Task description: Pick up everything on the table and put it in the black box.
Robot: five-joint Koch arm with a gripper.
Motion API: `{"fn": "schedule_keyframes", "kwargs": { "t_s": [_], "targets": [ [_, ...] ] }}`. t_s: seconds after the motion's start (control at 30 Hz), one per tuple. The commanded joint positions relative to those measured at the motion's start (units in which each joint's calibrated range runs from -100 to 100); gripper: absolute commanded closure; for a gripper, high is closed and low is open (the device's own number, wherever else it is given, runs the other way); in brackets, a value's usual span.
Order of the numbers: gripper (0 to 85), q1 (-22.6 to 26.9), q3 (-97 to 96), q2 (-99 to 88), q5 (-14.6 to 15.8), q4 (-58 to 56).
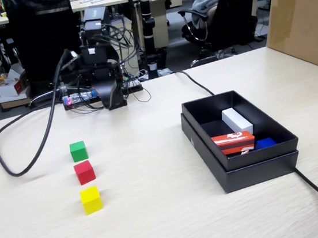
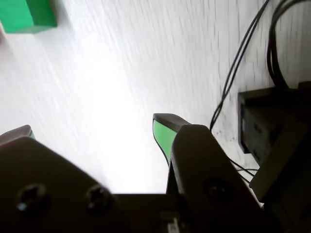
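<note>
In the fixed view, a thick black cable (image 1: pixel 32 147) looped over the left part of the table (image 1: pixel 159 212), its bend lying left of the three cubes. The green cube (image 1: pixel 78 151), red cube (image 1: pixel 85 172) and yellow cube (image 1: pixel 91 200) stood in a short line running from far to near, small gaps between them, faces roughly square to that line, with bare wood all round. Behind them the arm was folded low at the far edge, its gripper (image 1: pixel 113 101) pointing down at the tabletop; whether its fingers were spread or closed, I cannot tell. Open table separated the cubes from the black box (image 1: pixel 243 169) on the right, its long axis running far-left to near-right. A white block (image 1: pixel 237 120) and a red-and-white packet (image 1: pixel 233 142) lay inside. A brown carton (image 1: pixel 300 17) stood at the far right.
</note>
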Motion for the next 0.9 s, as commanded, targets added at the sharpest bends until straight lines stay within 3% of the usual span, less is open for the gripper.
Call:
{"fn": "schedule_keyframes", "kwargs": {
  "t_s": [0.0, 0.2, 0.33, 0.57, 0.87],
  "targets": [
    [37.6, -4.0, 7.4, 4.9, -3.3, -4.8],
    [37.8, -10.4, 17.0, 24.1, -6.8, -5.2],
    [37.8, -12.2, 22.9, 35.8, -7.5, -5.0],
    [37.5, -12.8, 31.3, 54.1, -11.1, -2.1],
    [37.5, -11.6, 37.8, 67.3, -11.8, 2.9]
  ]
}}
